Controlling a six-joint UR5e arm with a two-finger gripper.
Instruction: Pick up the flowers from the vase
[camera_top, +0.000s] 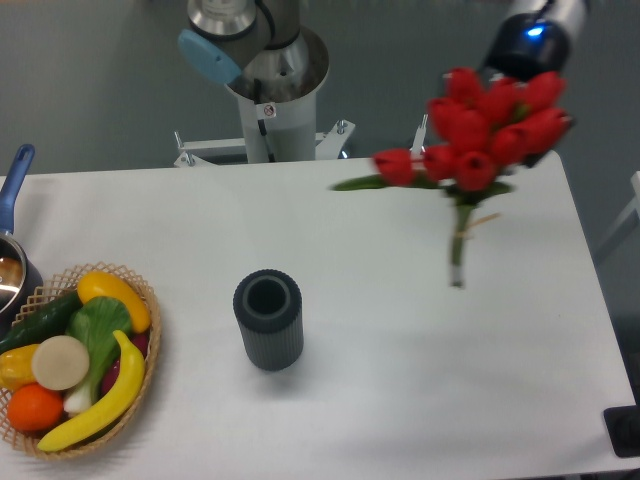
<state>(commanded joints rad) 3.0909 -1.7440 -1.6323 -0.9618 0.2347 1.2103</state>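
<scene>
Camera view, flowers (478, 130) blurred, airborne, vase (268, 319) upright

Red tulip flowers (480, 130), somewhat blurred, hang stems-down in the air, well right of the upright, dark ribbed vase (268, 319).

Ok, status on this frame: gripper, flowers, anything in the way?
Gripper hidden behind the blooms, holding the flowers. Flowers airborne, stems clear of the vase, over the table's right side. Nothing blocking; basket far left.
</scene>
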